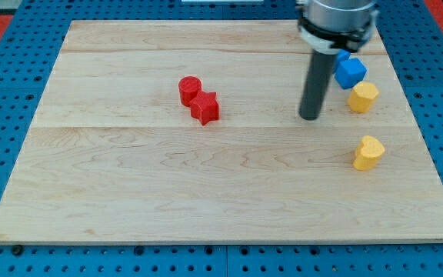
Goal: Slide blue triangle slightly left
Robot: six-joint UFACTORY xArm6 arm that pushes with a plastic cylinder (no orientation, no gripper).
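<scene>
Blue triangle (350,71) just right of my tip (310,117).

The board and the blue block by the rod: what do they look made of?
The board looks like pale unfinished wood, with visible grain and plank seams. The blue block is matte and evenly coloured, perhaps painted wood or plastic; I cannot tell which.

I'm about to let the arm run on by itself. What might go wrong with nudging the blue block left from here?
1. My tip sits to the view's left of the blue block, so a leftward push needs a detour round it first; the rod partly hides that block.
2. Another blue block lies close beside that one, so circling in from the right may knock it.
3. Both sit near the board's right edge, leaving little room on that side.
</scene>
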